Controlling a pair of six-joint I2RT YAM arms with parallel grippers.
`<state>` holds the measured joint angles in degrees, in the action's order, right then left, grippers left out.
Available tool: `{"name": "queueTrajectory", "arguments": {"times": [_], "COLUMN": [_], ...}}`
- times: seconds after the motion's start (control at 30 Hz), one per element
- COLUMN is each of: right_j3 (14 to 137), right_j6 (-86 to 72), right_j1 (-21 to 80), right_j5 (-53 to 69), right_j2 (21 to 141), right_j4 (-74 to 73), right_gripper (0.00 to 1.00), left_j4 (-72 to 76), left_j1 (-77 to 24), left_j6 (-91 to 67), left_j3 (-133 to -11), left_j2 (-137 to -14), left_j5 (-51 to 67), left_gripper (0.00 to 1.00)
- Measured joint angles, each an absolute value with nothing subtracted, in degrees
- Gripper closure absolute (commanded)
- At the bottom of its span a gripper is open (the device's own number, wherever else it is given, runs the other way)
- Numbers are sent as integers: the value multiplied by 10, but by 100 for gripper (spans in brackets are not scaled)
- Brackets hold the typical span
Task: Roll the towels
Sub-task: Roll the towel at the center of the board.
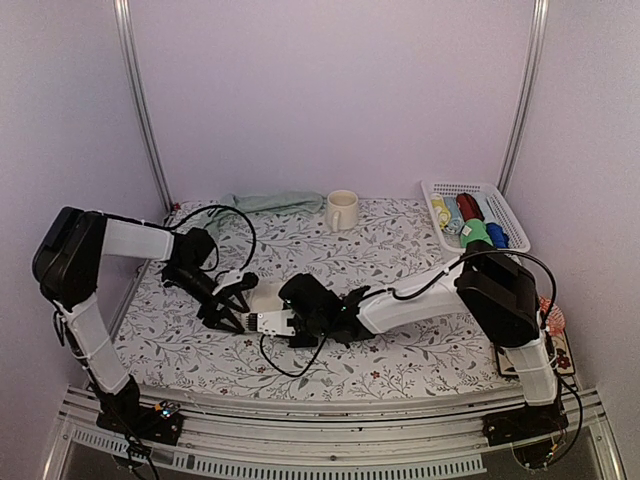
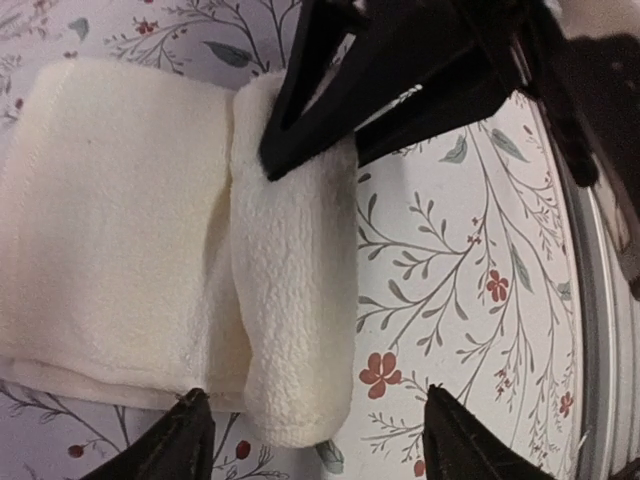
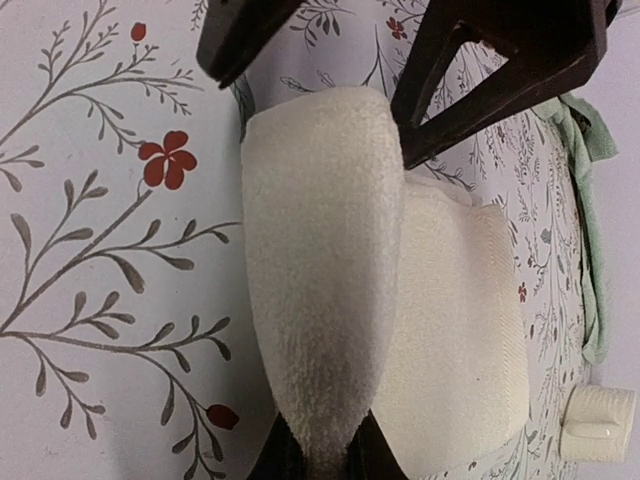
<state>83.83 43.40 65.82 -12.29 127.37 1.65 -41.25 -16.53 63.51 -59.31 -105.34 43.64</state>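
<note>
One cream towel, part-rolled, pinched by right gripper.

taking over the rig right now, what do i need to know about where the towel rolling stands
Left end effector: open, fingers either side of the rolled part of the cream towel, not gripping it.
Right end effector: shut on one end of that rolled part.
Cream towel: between the two arms, partly rolled; the rest lies flat.
Green towel: bunched at the far edge of the table, left of the mug, not rolled.
Done: first turns of the cream roll.
Left: finish the cream roll, then roll the green towel.
</note>
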Motion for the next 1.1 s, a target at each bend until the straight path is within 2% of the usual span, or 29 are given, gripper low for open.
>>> {"name": "queueTrajectory", "arguments": {"times": [0.1, 0.63, 1.1], "right_j3": [863, 1026, 1123], "right_j6": [411, 280, 190], "right_j1": [651, 620, 599], "right_j5": [-88, 107, 197], "right_j2": [1274, 1324, 1382], "right_j4": [-31, -248, -332], "right_gripper": [96, 94, 93], "left_j4": [-374, -43, 11], "left_j1": [-162, -161, -226], "left_j6": [633, 669, 733], "left_j3": [-549, -240, -186], "left_j2": [-990, -710, -666], "left_j5": [415, 355, 326], "left_gripper": [19, 18, 18]}}
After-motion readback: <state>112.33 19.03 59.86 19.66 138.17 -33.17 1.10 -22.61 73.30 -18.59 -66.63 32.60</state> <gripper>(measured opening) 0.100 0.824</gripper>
